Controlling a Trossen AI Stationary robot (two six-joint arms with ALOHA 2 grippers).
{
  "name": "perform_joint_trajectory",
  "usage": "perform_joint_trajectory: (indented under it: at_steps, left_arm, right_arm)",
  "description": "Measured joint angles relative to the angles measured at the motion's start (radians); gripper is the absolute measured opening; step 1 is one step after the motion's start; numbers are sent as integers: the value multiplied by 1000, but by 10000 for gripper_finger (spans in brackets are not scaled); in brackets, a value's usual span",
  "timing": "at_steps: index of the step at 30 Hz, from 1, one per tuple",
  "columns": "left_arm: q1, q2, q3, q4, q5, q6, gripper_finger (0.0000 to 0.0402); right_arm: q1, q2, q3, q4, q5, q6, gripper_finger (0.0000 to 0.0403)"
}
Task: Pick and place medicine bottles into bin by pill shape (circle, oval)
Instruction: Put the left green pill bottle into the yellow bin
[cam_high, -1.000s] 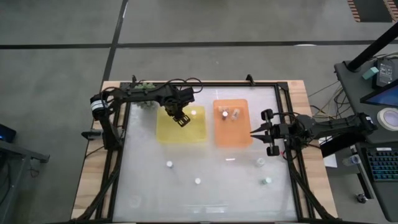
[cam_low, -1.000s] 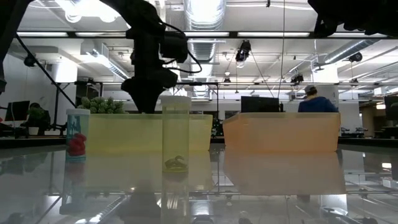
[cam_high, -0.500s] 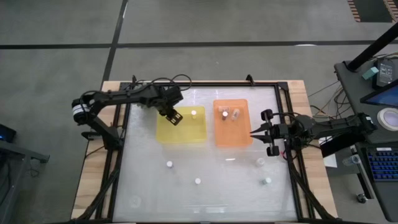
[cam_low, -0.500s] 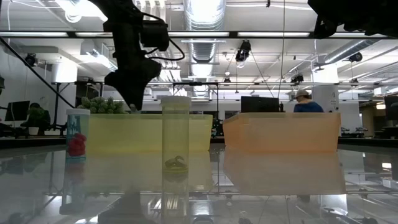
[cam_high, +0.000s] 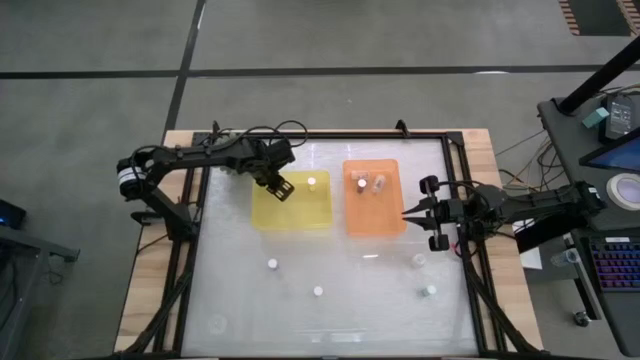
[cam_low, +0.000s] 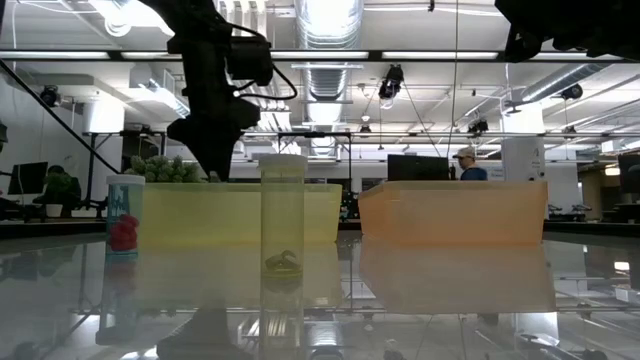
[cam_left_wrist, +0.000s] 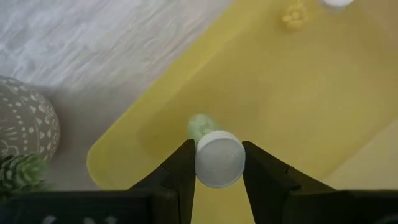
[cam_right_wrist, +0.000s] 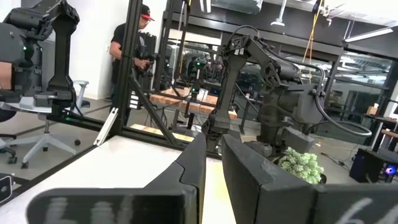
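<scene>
Over the yellow tray (cam_high: 291, 212), near its far left corner, the left gripper (cam_high: 281, 186) hangs with its jaws clamped on a white-capped medicine bottle (cam_left_wrist: 218, 158), beside another bottle (cam_high: 311, 182) standing in that tray. Just right of the orange tray (cam_high: 372, 222), which holds three bottles (cam_high: 379, 183), the right gripper (cam_high: 408, 213) waits with jaws together. Loose bottles (cam_high: 272, 264) stand on the glass table (cam_high: 240, 300) nearer the front.

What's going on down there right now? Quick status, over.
Left gripper shut on a medicine bottle, over the yellow tray. Right gripper shut, empty, beside the orange tray. Nothing in the way.
</scene>
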Motion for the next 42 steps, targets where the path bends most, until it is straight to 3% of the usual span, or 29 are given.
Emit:
perform_joint_trajectory:
  at_steps: [15, 30, 42]
  left_arm:
    - [1, 0, -64, 116, -19, -42, 93]
    - [1, 0, -128, 126, -19, -58, 93]
    - [1, 0, -129, 142, -19, -70, 147]
  right_arm:
    - [0, 0, 0, 0, 0, 0, 43]
    - [0, 0, 0, 0, 0, -2, 43]
    - [0, 0, 0, 0, 0, -3, 43]
